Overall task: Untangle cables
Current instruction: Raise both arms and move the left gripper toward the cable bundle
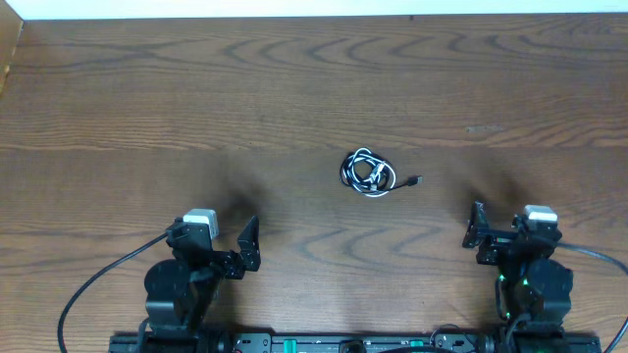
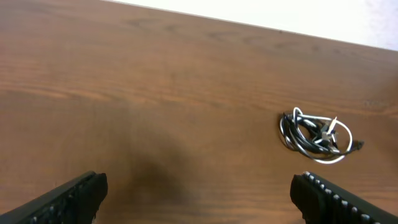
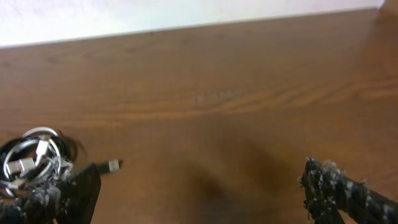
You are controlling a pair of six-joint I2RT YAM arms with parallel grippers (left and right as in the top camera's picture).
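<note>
Two bundled cables (image 1: 368, 174) lie untouched ahead of the wide-open left gripper (image 1: 224, 227) and right gripper (image 1: 508, 221); reaching in should come next.

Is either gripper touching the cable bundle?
No, the cables lie coiled mid-table, well apart from the left gripper and the right gripper.

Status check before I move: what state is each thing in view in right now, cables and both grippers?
cables: white and black cords wound together in one tangled bundle, lying on the table, nothing touching them.
plug: sticks out of the bundle toward the right arm's side.
left gripper: open, empty, apart from the bundle.
right gripper: open, empty, apart from the bundle.
</note>
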